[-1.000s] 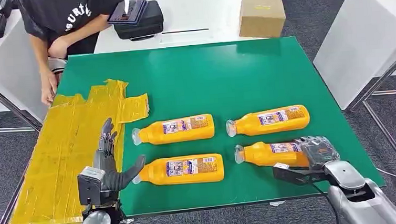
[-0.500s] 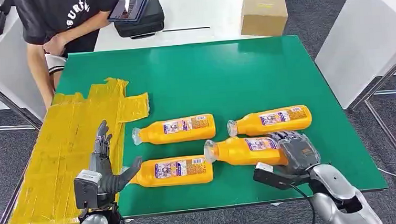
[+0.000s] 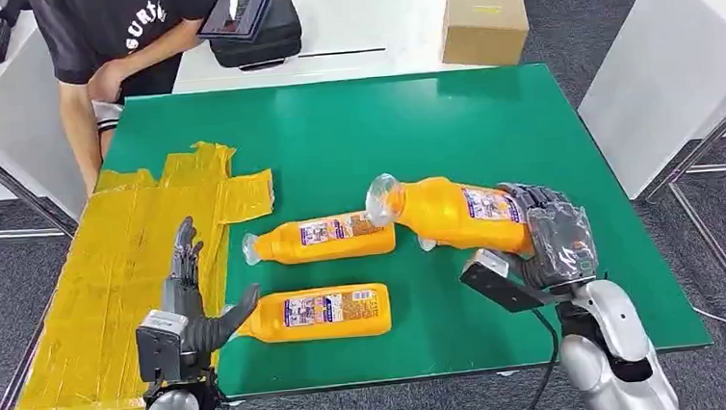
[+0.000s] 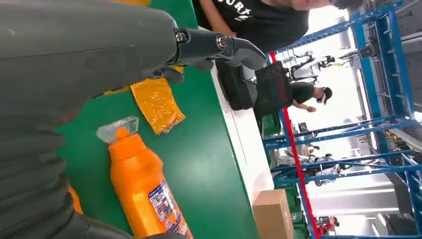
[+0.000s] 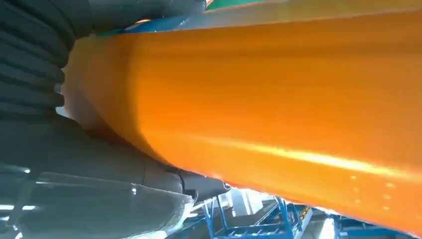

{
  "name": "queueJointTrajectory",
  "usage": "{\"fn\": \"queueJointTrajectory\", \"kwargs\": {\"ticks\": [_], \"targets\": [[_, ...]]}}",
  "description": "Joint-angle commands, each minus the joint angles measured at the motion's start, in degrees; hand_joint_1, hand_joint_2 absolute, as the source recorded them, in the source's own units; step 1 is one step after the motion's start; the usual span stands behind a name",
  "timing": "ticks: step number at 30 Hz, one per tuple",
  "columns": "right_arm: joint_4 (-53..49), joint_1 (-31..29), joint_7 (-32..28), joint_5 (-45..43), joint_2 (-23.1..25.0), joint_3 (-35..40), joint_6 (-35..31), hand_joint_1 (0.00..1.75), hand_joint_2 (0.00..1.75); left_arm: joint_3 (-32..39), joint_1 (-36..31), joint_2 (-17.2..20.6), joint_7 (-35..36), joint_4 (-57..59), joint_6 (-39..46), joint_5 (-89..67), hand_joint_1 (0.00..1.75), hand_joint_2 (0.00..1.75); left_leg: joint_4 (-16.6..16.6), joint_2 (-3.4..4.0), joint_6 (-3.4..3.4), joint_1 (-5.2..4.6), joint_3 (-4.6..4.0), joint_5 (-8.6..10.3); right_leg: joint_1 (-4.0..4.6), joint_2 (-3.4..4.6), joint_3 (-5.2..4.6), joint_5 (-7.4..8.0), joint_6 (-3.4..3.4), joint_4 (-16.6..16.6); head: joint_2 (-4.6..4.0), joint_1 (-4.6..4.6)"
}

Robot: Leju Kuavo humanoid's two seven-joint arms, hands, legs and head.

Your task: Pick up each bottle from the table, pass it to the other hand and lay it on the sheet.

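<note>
Held bottle (image 3: 451, 214) lifted off counter (image 3: 431, 123) since a second ago, carried from lower right toward frame centre, cap end tilted up-left. Right hand (image 3: 555, 240) wrapped round its base. Left hand (image 3: 193, 309) unmoved at lower left, fingers spread wide, nothing held, thumb just beside near bottle (image 3: 323, 312). Sheet (image 3: 113, 280) at left, no bottle laid on it. Fourth bottle mostly hidden behind held one. Judged: pick-up done, handover next.

Bare green table (image 3: 412, 134) beyond bottles (image 3: 321, 238)
</note>
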Motion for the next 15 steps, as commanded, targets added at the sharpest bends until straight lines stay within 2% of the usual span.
{"fn": "queueJointTrajectory", "kwargs": {"ticks": [1, 5, 8, 9, 11, 13, 15], "targets": [[0.0, -2.2, 0.3, -0.2, 2.0, -1.3, -0.3, 1.75, 1.75, 0.0, -0.7, 0.5, 0.3, 0.8, -0.1, -0.2, 0.00, 1.75, 0.0, 0.11, -0.11, 0.05, 0.19, -0.11, 0.09, 0.01, 0.18, -0.08, -0.27, 0.0, 0.00, 0.00], [-0.1, -1.8, 0.3, -0.4, 3.1, -2.2, -1.5, 1.75, 1.75, 0.0, -0.6, 0.5, 0.4, 0.9, 0.0, -0.3, 0.00, 1.75, 0.0, 0.10, -0.10, 0.03, 0.19, -0.11, 0.07, 0.01, 0.17, -0.08, -0.26, 0.0, 0.00, 0.00], [4.5, -3.3, -4.1, -7.5, 6.2, -1.0, -1.5, 1.75, 1.75, -1.1, -1.5, 0.7, 0.5, 1.6, 0.0, -0.4, 0.00, 1.75, 0.0, 0.16, -0.13, 0.07, 0.29, -0.17, 0.12, 0.04, 0.27, -0.11, -0.34, 0.0, 0.02, 0.00], [8.9, -5.2, -8.0, -15.3, 7.6, 0.5, 2.1, 1.75, 1.75, -2.1, -2.3, 1.1, 0.4, 2.0, -0.2, -0.3, 0.00, 1.75, 0.0, 0.18, -0.11, 0.06, 0.24, -0.12, 0.10, 0.09, 0.21, -0.06, -0.27, -0.1, 0.00, 0.00], [18.0, -8.7, -12.2, -23.5, 9.7, 2.4, 5.3, 1.75, 1.75, -3.5, -3.6, 1.4, 0.7, 2.6, -1.3, 0.5, 0.00, 1.75, 0.0, 0.27, -0.11, 0.08, 0.22, -0.08, 0.11, 0.19, 0.17, 0.01, -0.24, -0.1, 0.00, -0.02], [28.3, -12.4, -19.3, -34.6, 12.4, 3.3, 10.7, 1.75, 1.75, -5.5, -4.5, 2.0, 0.6, 2.3, -1.7, 0.6, 0.00, 1.75, -0.1, 0.37, -0.12, 0.12, 0.29, -0.07, 0.15, 0.30, 0.21, 0.08, -0.24, -0.1, 0.00, 0.00], [33.0, -14.2, -23.2, -38.9, 14.7, 3.5, 12.4, 1.75, 1.75, -6.9, -5.0, 2.5, 0.5, 1.6, -2.1, 0.8, 0.00, 1.75, -0.1, 0.33, -0.13, 0.12, 0.28, -0.05, 0.15, 0.25, 0.19, 0.07, -0.25, -0.1, 0.00, 0.00]]}}
